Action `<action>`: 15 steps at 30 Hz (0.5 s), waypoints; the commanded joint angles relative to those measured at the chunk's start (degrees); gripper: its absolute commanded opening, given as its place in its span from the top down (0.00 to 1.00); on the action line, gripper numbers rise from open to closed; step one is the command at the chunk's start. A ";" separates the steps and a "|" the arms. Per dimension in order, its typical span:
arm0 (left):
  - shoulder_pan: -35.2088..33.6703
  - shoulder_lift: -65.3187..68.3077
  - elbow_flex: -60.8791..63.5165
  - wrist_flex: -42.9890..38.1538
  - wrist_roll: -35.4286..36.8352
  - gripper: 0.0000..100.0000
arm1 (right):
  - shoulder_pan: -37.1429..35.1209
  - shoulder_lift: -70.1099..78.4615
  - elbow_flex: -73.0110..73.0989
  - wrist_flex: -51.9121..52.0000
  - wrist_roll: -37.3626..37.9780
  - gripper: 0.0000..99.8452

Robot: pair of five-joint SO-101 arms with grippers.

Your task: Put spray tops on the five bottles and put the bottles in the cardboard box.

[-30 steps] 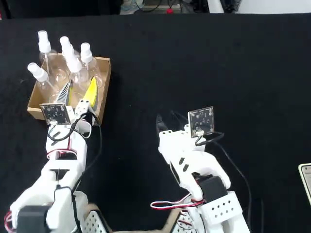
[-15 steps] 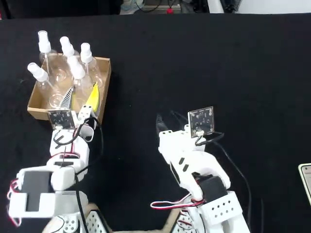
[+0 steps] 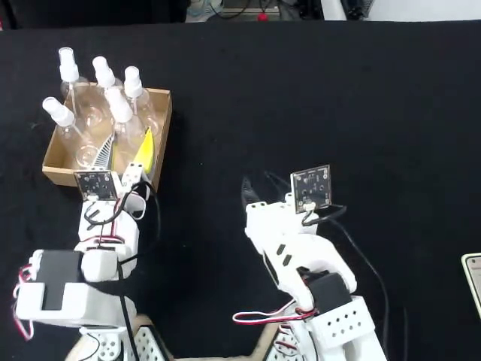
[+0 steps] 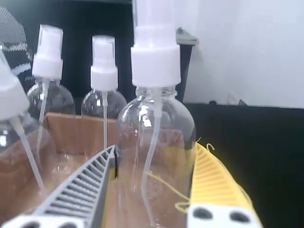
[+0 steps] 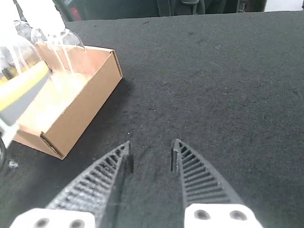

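The cardboard box (image 3: 162, 120) stands at the far left of the black table. Several clear bottles with white spray tops stand upright inside it. The nearest one (image 3: 120, 113) rises between the grey and yellow fingers of my left gripper (image 3: 129, 138), which is closed on it at the box's near side. In the left wrist view this bottle (image 4: 154, 118) stands between the fingers of the left gripper (image 4: 154, 151), with two more bottles (image 4: 102, 85) behind it. My right gripper (image 5: 151, 151) hangs open over bare cloth at mid-table (image 3: 255, 182), holding nothing.
The box's near corner (image 5: 85, 97) lies off to the side of the right gripper. A pale flat object (image 3: 474, 274) pokes in at the table's right edge. Black cloth stretches bare across the middle and right.
The left arm has dipped slightly and its fingers still hold the bottle at the box's near side. The right arm has not moved.
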 commanded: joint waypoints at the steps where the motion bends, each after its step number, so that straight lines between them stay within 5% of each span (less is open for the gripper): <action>1: 0.04 3.60 -2.68 -1.93 -0.70 0.87 | -0.09 -1.01 -0.48 -1.49 0.44 0.87; 11: -0.04 10.29 -6.20 -2.11 -0.70 0.87 | -0.09 -1.01 -0.48 -1.49 0.44 0.87; 15: -0.40 10.37 -5.67 -2.11 -0.35 0.75 | -0.09 -1.01 -0.48 -1.49 0.44 0.87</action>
